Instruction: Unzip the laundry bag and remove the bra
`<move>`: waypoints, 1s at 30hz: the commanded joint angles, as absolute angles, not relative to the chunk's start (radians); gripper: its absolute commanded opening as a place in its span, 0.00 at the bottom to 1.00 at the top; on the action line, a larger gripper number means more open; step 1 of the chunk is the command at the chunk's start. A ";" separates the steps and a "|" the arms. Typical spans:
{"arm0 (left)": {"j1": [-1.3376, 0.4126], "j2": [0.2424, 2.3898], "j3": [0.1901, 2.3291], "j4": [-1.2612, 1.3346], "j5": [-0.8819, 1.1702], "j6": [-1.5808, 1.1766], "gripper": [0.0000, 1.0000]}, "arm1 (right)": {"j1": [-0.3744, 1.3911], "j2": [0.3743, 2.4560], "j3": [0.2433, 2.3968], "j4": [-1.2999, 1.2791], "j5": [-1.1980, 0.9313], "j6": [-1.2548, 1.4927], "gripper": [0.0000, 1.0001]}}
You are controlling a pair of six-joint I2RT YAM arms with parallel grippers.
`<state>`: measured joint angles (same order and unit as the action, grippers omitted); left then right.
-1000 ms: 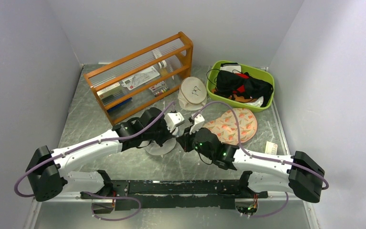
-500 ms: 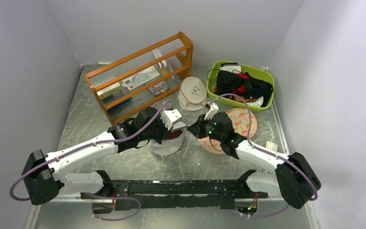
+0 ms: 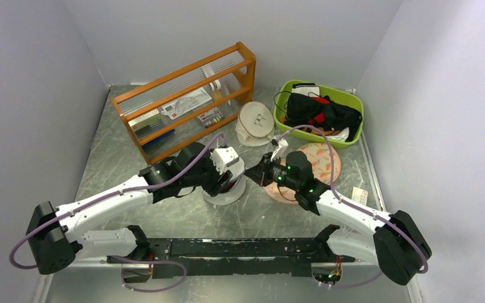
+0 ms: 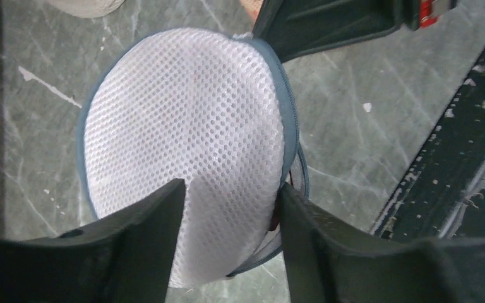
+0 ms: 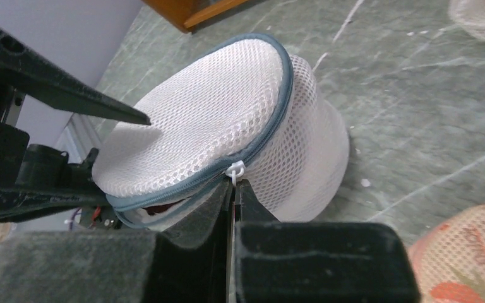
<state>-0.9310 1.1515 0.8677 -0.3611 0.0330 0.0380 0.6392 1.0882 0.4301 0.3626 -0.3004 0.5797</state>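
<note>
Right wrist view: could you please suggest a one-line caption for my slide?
Right hand closed on the white zip pull of the partly unzipped laundry bag, dark red fabric showing inside.

Count, all views.
- Tools: 2, the left tool [image 4: 230, 189] and the right tool [image 5: 233, 189].
- Laundry bag [image 3: 224, 192], white mesh: 1.
- Zip pull [image 5: 235, 169], white: 1.
- Bra [image 5: 158, 208]: 1, seen only as a dark red sliver in the zip gap.
- Cream pouch [image 3: 256, 123], round: 1.
- Peach pad [image 3: 322, 161], printed: 1.
- Green basket [image 3: 331, 93]: 1. The garments heaped inside cannot be counted.
- Wooden rack [image 3: 164, 81]: 1.
- Small card [image 3: 359, 194]: 1.
- Counter [image 3: 107, 158]: 1.
</note>
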 commanded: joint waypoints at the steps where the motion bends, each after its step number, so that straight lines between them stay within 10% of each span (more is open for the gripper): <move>1: -0.926 1.088 0.853 -0.327 0.121 0.031 0.69 | 0.700 1.089 0.445 0.436 -0.308 0.599 0.00; 13: -0.926 1.116 0.868 -0.358 0.001 0.016 0.65 | 0.869 1.128 0.505 0.442 -0.211 0.595 0.00; 30: -0.926 1.053 0.866 -0.350 -0.064 0.011 0.07 | 0.880 1.113 0.498 0.358 -0.085 0.597 0.00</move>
<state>-0.9310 1.0966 0.8558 -0.3607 -0.0219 0.0143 0.8791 1.1282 0.4824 0.3977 -0.1699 0.5941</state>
